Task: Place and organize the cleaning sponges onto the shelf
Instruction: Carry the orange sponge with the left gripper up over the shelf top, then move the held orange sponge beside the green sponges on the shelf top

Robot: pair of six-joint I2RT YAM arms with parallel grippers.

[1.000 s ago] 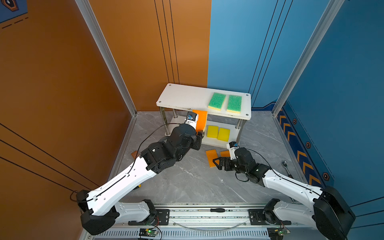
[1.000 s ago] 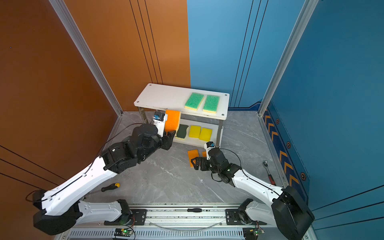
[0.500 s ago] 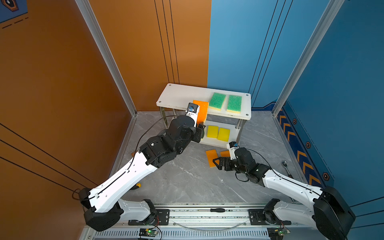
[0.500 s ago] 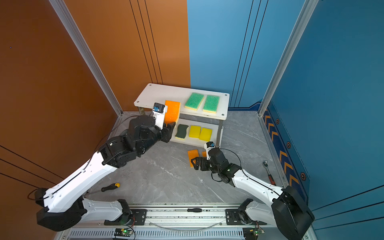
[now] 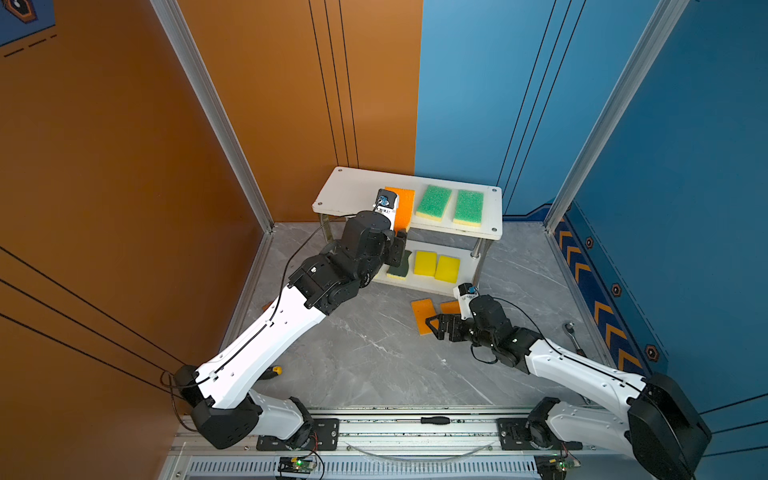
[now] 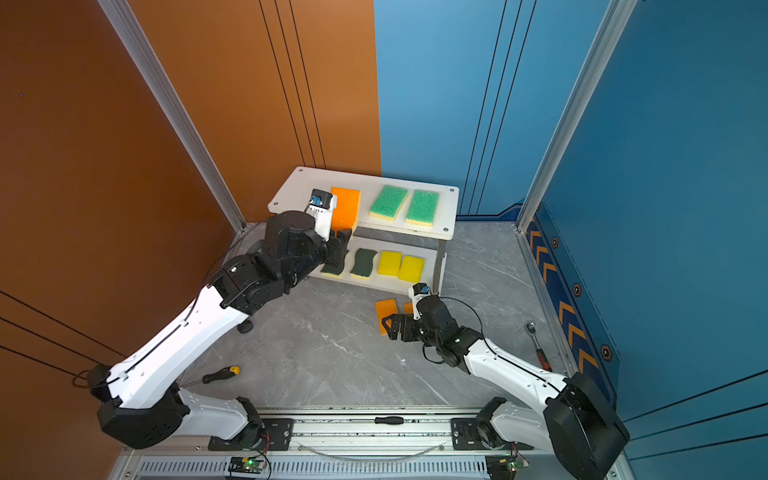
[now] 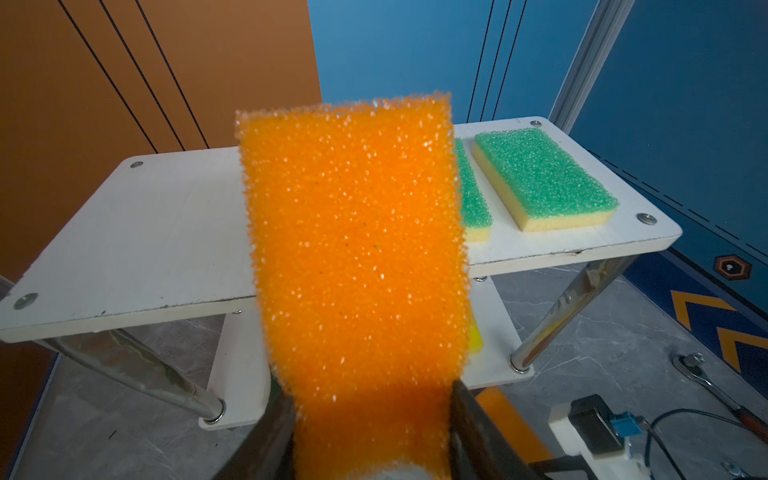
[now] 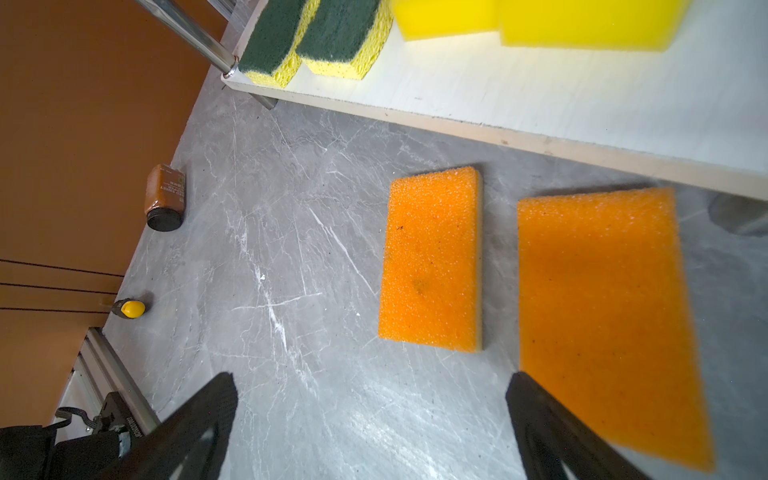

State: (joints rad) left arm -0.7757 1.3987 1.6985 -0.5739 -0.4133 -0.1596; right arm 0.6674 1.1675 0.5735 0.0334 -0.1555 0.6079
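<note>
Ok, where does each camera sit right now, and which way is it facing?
Both top views: high above the front rail, looking down at the white two-tier shelf; both arms show.
Left wrist: behind the left gripper, facing the shelf's top board; fingers and the gripped orange-topped sponge show.
Right wrist: over the open right gripper, facing two orange-topped sponges lying before the shelf; both fingers show.
Shared: every view shows the shelf.

On my left wrist view, the held orange sponge (image 7: 353,249) hides most of one green sponge (image 7: 471,199); my left tool (image 7: 372,409) is cropped at the edge.
</note>
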